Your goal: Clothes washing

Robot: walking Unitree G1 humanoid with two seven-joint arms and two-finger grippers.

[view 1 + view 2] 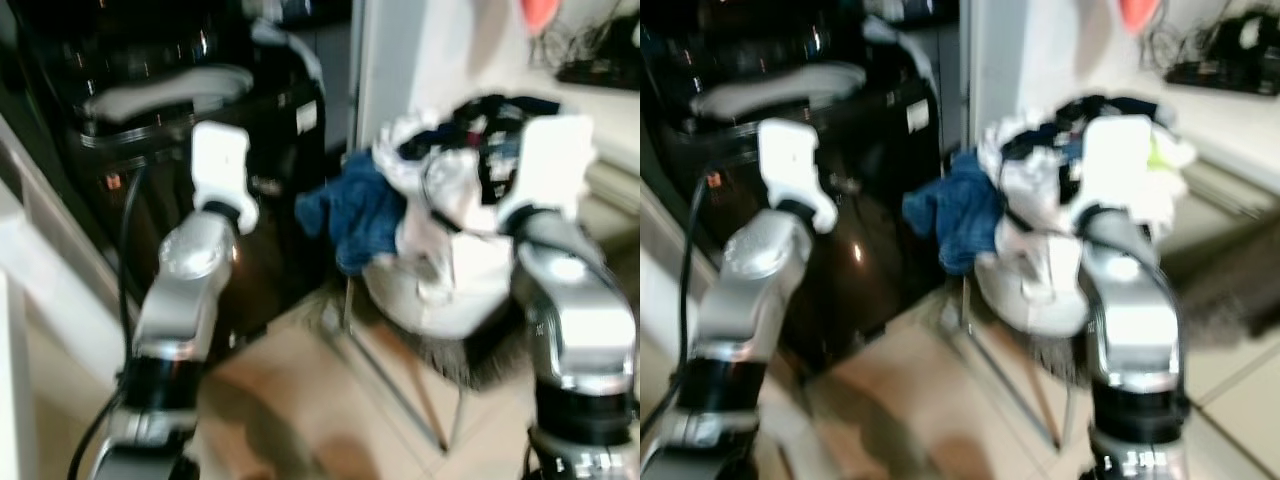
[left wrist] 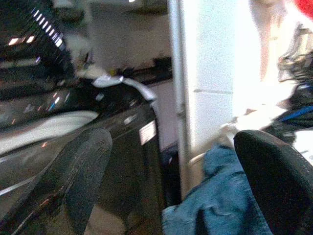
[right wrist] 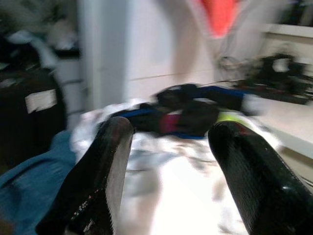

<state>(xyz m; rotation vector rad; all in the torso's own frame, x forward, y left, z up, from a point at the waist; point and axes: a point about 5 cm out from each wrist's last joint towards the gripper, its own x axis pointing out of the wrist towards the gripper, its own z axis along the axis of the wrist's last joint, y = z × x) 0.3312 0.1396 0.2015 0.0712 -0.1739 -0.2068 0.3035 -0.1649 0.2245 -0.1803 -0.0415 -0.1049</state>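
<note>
A white laundry basket [image 1: 440, 290] stands on a thin metal frame, heaped with white and dark clothes [image 3: 186, 117]. A blue denim garment [image 1: 355, 215] hangs over its left side. Left of it stands a black washing machine [image 1: 200, 120] with a white cloth on its lid [image 2: 122, 81]. Both arms are raised. My left gripper [image 2: 176, 142] is open and empty, pointing between the machine and the denim. My right gripper [image 3: 173, 128] is open just before the clothes heap, holding nothing. The head views are blurred.
A white pillar [image 1: 400, 60] rises behind the basket. A white counter with dark cables [image 1: 600, 70] runs at the right. Beige tiled floor [image 1: 330, 400] lies in front. A white rail [image 1: 40, 260] slants along the left.
</note>
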